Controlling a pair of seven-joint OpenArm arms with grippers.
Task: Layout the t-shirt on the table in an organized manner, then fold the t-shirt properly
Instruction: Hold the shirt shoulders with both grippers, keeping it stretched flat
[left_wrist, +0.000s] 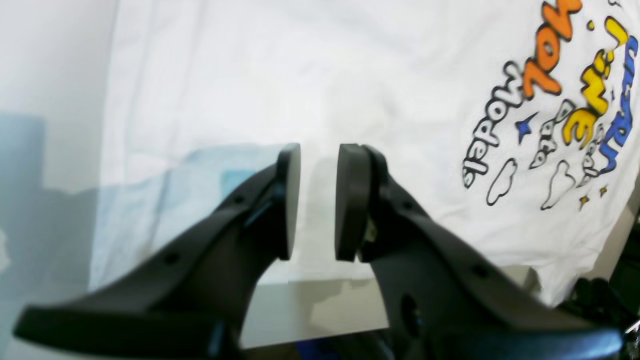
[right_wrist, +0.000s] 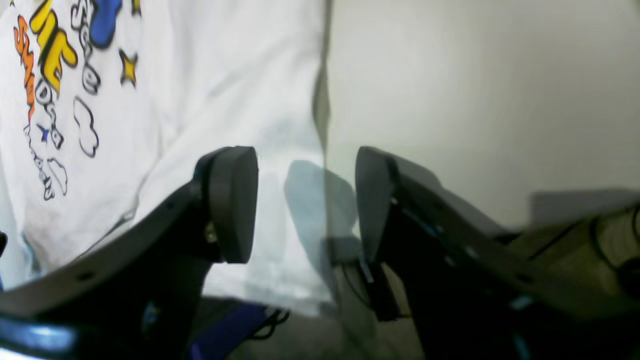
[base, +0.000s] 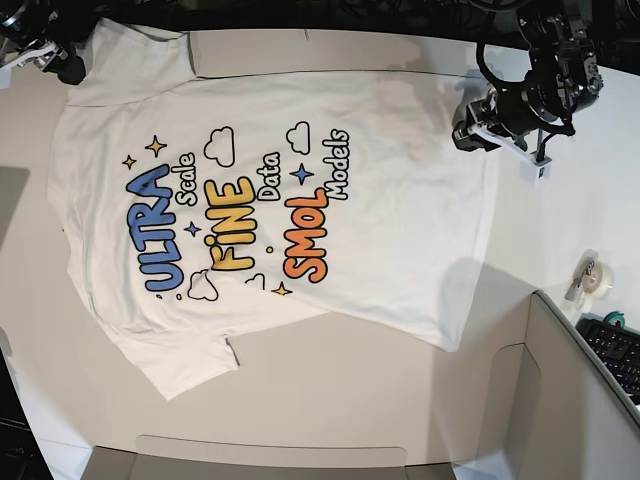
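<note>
The white t-shirt (base: 270, 210) lies flat on the white table (base: 330, 390), print side up, collar toward the left and hem toward the right. My left gripper (left_wrist: 318, 200) hovers over the shirt's plain lower part, near the hem's far corner (base: 470, 130); it is open, its pads a narrow gap apart with nothing between them. The print (left_wrist: 560, 100) shows to its left. My right gripper (right_wrist: 306, 205) is open wide above the shirt's edge (right_wrist: 320, 100), where cloth (right_wrist: 200, 75) meets bare table (right_wrist: 475, 100). In the base view it sits at the far left corner (base: 45, 55).
A roll of tape (base: 590, 278) and a keyboard (base: 615, 350) lie at the right. A grey box-like panel (base: 560, 400) stands at the front right, and a low grey panel (base: 270, 455) runs along the front edge. Cables (base: 400, 15) line the back.
</note>
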